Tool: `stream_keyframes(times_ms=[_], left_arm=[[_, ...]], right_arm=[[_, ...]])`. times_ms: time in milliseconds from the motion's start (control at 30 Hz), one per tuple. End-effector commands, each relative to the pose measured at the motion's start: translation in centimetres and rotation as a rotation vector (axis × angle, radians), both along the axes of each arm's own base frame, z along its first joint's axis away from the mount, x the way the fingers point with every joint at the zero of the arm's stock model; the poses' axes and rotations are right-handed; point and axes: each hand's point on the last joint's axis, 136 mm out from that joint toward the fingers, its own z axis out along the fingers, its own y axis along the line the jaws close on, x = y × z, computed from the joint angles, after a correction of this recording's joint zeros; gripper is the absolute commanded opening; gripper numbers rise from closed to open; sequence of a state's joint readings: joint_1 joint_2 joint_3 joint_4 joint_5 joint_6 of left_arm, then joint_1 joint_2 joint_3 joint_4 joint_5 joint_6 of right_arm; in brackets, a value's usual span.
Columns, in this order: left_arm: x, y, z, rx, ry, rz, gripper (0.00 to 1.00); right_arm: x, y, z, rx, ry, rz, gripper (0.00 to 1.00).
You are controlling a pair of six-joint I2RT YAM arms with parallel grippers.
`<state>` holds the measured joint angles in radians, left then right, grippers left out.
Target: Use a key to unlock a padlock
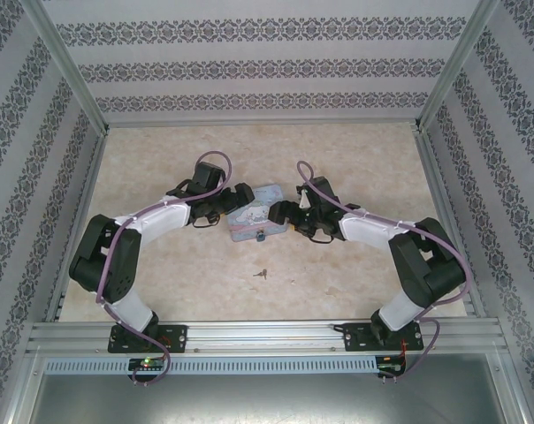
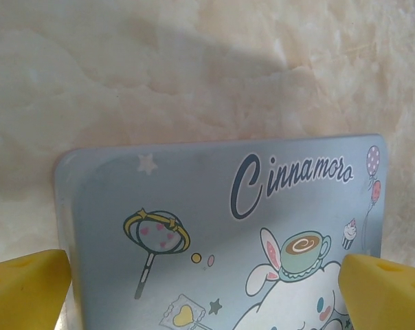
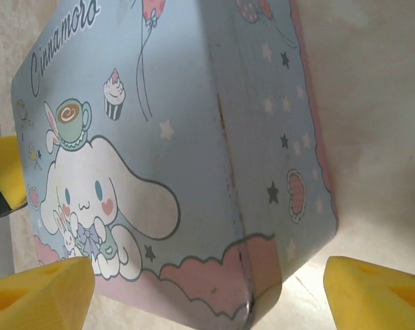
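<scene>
The key (image 1: 260, 274) is a tiny dark metal piece lying on the table, in front of the tin box and away from both grippers. A small dark bit that looks like the padlock (image 1: 262, 235) hangs at the near side of the pale blue cartoon tin box (image 1: 254, 217). My left gripper (image 1: 242, 198) is at the box's left end. It (image 2: 206, 292) is open, with its yellow fingertips (image 2: 25, 289) straddling the lid (image 2: 214, 206). My right gripper (image 1: 281, 215) is at the box's right end, also open (image 3: 207, 292) around a corner of the box (image 3: 194, 137).
The marble-patterned table (image 1: 338, 150) is fenced by patterned walls and aluminium rails (image 1: 267, 334) along the near edge. Purple cables (image 1: 216, 159) loop over both arms. Open tabletop lies behind the box and in front, around the key.
</scene>
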<state>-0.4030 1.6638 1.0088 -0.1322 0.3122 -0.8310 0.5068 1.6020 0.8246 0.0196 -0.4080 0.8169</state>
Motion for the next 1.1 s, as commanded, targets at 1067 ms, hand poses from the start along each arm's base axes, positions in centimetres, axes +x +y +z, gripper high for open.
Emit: stream_keyframes(times_ms=[1067], left_arm=[[0.6,-1.0,1.7,0.022,-0.064,-0.027,1.0]], right_arm=[[3.1,-0.1,2.1,0.006,-0.083,-0.04,0.86]])
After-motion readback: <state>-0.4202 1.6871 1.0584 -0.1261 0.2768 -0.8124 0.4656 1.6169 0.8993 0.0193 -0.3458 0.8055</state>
